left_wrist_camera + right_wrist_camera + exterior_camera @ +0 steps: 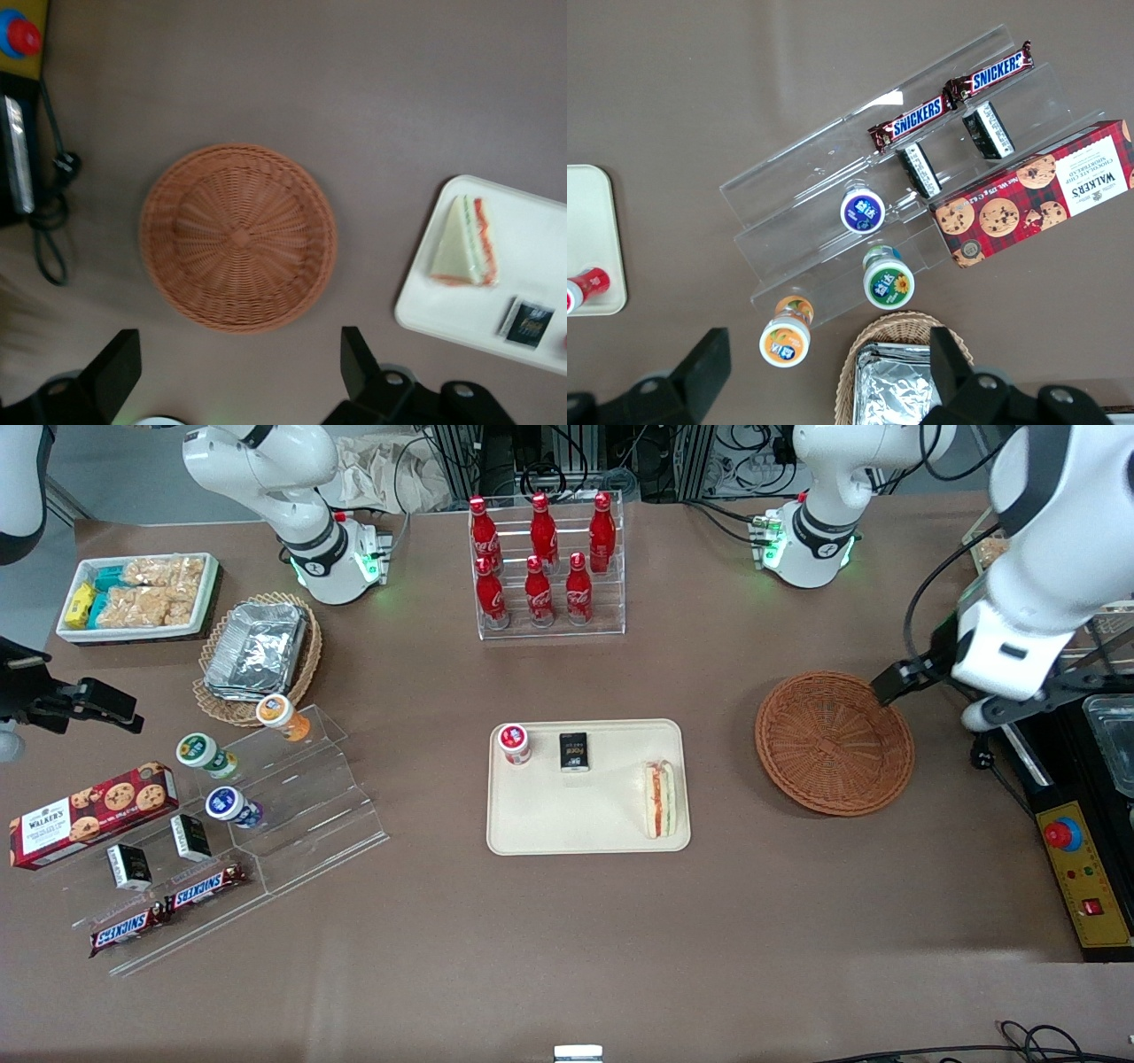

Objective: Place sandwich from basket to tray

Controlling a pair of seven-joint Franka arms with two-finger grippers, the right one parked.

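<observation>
The sandwich, a white wedge with red and green filling, lies on the cream tray, at the tray end nearest the basket. The reddish-brown wicker basket sits on the table beside the tray, toward the working arm's end, with nothing in it. My left gripper hangs open above the table by the basket's rim, farther from the front camera than the basket's middle, holding nothing. Its black fingers stand wide apart.
A red-lidded cup and a small black box also sit on the tray. A rack of red cola bottles stands farther back. A yellow control box with cables lies near the basket. An acrylic snack stand stands toward the parked arm's end.
</observation>
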